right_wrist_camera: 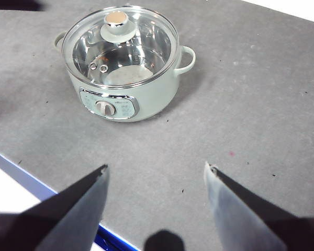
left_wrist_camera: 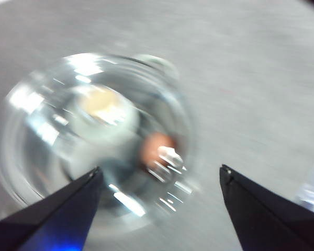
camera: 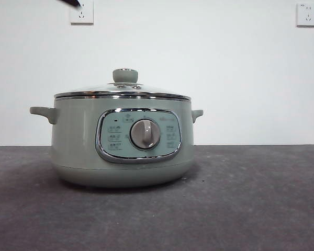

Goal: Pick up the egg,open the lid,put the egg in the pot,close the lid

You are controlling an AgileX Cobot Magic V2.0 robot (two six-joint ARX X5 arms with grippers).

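Left jaws: the left gripper (left_wrist_camera: 159,175) stands wide open and empty, above the pot; its view is blurred.
Right jaws: the right gripper (right_wrist_camera: 156,170) is spread wide, holding nothing, high over bare grey worktop (right_wrist_camera: 251,104), well apart from the pot.
Egg: a small brown-orange oval egg (left_wrist_camera: 156,148) shows through the glass, inside the pot, between and beyond the left jaws; too blurred to tell its long axis.
Lid: the domed clear glass lid (camera: 123,90) with steel rim and pale green knob sits level on the pot, closed.
Pot: the round pale sage-green electric pot (camera: 73,141) stands upright on the worktop, its chrome-framed panel and grey dial (camera: 145,134) facing the front camera, handles out to either side.
Arm pose: one black tip (camera: 70,2) shows at the front view's upper left corner.
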